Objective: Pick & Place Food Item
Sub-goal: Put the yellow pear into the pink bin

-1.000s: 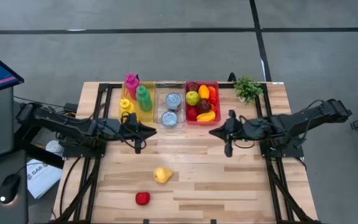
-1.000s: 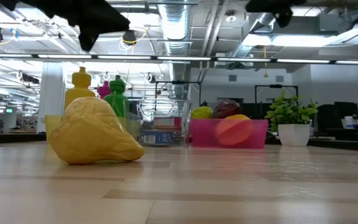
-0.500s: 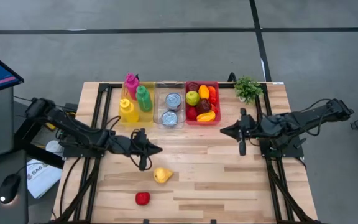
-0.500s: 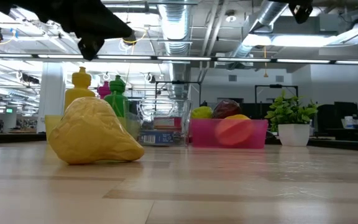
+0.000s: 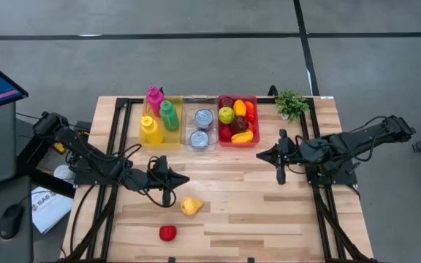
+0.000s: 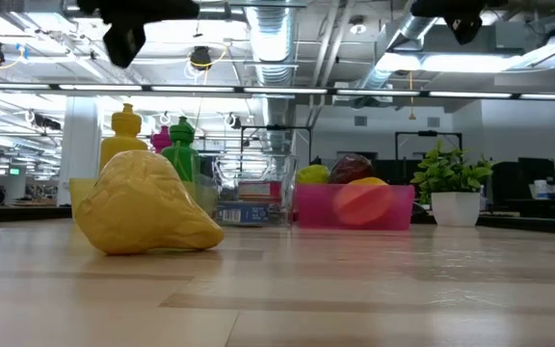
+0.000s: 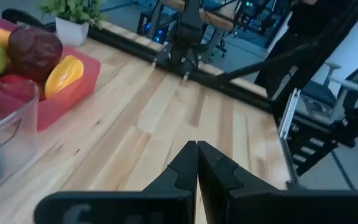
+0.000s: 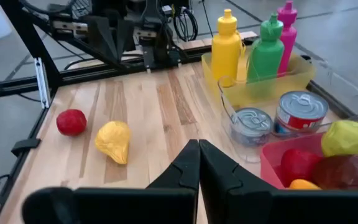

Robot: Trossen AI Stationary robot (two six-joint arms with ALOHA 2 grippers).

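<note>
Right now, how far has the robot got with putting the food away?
Barely started. Nothing looks placed yet: the yellow pear and red fruit lie loose on the table. The left end effector, shut and empty, hovers beside the pear. Grasping and carrying both to the red bin remain.

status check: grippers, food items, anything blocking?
Left gripper shut, empty, near yellow food item. Right gripper shut, empty, waiting mid-table. Red food item loose near front edge. Nothing blocking.

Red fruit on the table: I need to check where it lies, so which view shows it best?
The high view: the red fruit lies unobstructed near the front edge. The right wrist view shows it farther off; the others miss it.
</note>
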